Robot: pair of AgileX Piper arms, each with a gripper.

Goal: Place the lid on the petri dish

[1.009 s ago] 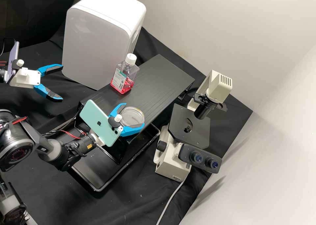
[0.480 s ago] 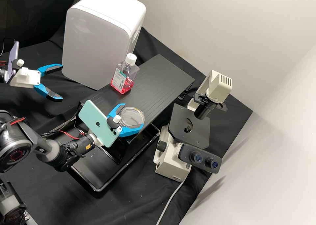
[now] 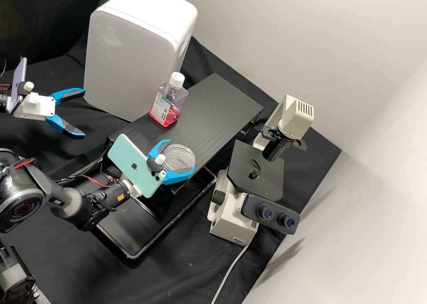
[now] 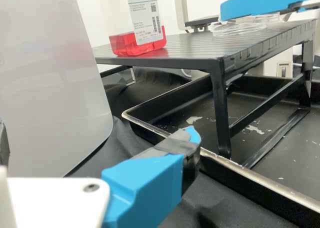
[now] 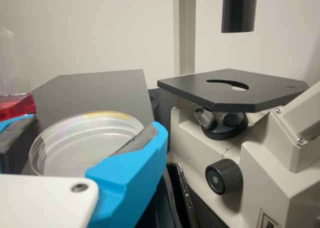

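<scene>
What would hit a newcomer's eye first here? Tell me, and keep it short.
The bright blue right claw sits at the clear petri dish on the near end of the black rack. Farther along the rack stands a flask of red liquid, with a big white box behind it and a microscope beside the rack.

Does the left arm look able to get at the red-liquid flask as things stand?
Probably yes. The left gripper hangs open beside the white box, and the flask stands on the platform end nearest it, nothing between them. The right gripper is farther along, at the petri dish.
</scene>
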